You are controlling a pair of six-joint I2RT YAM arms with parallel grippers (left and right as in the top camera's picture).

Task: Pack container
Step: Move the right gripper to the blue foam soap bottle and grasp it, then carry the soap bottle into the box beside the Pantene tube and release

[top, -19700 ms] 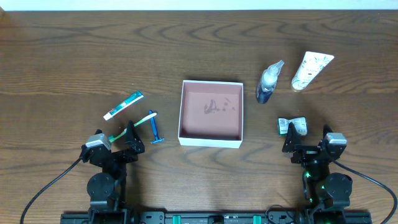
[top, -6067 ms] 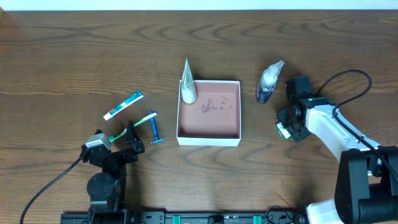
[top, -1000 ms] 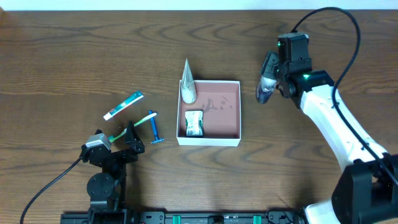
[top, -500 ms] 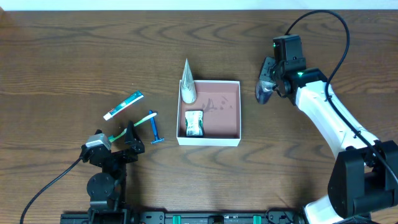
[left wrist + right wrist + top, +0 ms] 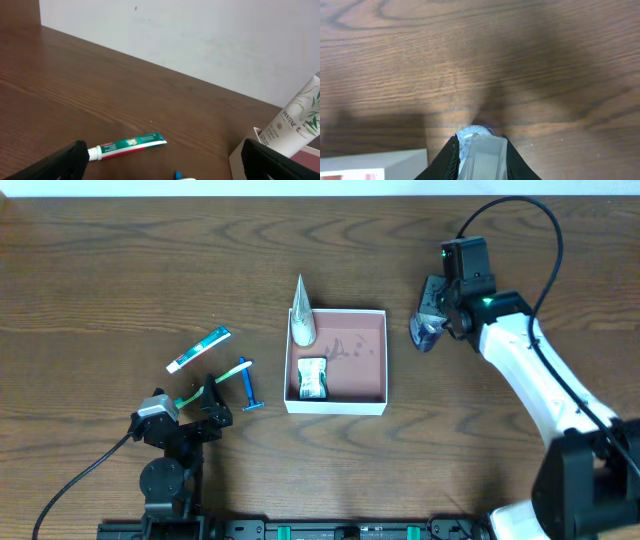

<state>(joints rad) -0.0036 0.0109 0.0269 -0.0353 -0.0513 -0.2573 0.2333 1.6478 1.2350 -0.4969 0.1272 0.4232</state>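
The container (image 5: 362, 372), a shallow square box with thin white walls and a matte reddish-brown floor, is being supported at the middle of the wood-grain table (image 5: 100, 270). A white tube (image 5: 302, 320) is being leaned in its far-left corner, near a crinkled packet (image 5: 313, 378). Well to its right, a clear bottle (image 5: 427, 332) is being clamped by the right gripper (image 5: 480, 152). The left gripper (image 5: 165, 159) is being held with its fingers apart.

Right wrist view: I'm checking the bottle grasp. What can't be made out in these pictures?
Right wrist: bottle cut off by bottom edge, sides behind fingers.
Overhead: right gripper covers part of the bottle; any label too small.
Left wrist: container cut by right edge, contents behind its wall.
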